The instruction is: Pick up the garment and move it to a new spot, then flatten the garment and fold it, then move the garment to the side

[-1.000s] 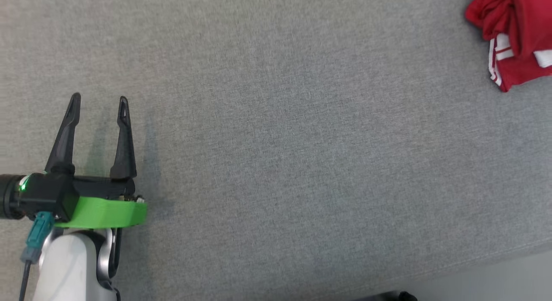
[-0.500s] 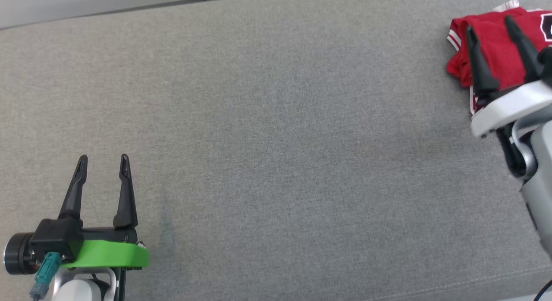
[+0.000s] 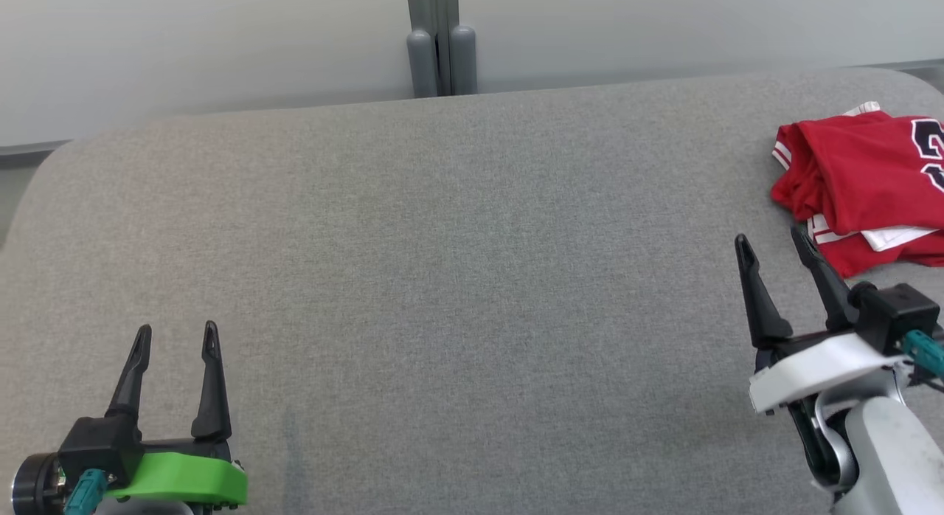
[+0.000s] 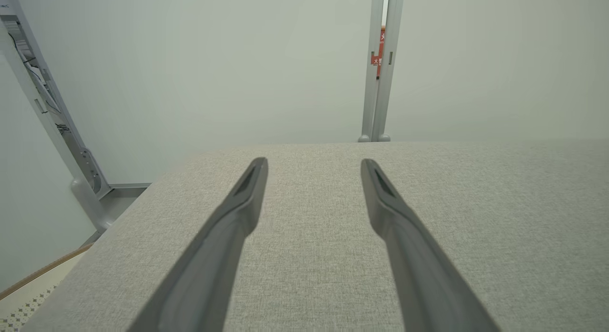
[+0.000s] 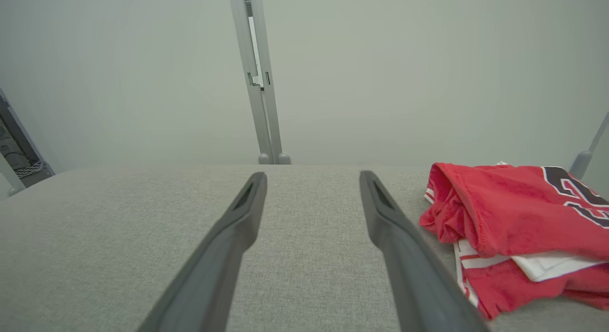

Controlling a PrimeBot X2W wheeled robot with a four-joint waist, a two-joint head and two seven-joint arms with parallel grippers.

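A red garment [image 3: 863,183] with white trim and dark numerals lies folded in a bundle at the far right of the grey table [image 3: 457,279]; it also lies to the right in the right wrist view, garment [image 5: 514,222]. My right gripper [image 3: 773,239] stands open just short of the bundle's near-left edge, nothing between its fingers, as the right gripper [image 5: 312,178] confirms. My left gripper [image 3: 175,332] is open over bare cloth at the lower left, far from the garment; the left gripper [image 4: 314,164] holds nothing.
The padded table has rounded far corners and ends at a pale wall with a grey vertical post [image 3: 439,39] behind its middle. A metal frame leg [image 4: 71,161] stands off the table's left side. The table's right edge runs close behind the garment.
The head camera has tilted up, so the table's far edge and the wall now show. My right gripper has drawn back from over the garment to its near-left side.
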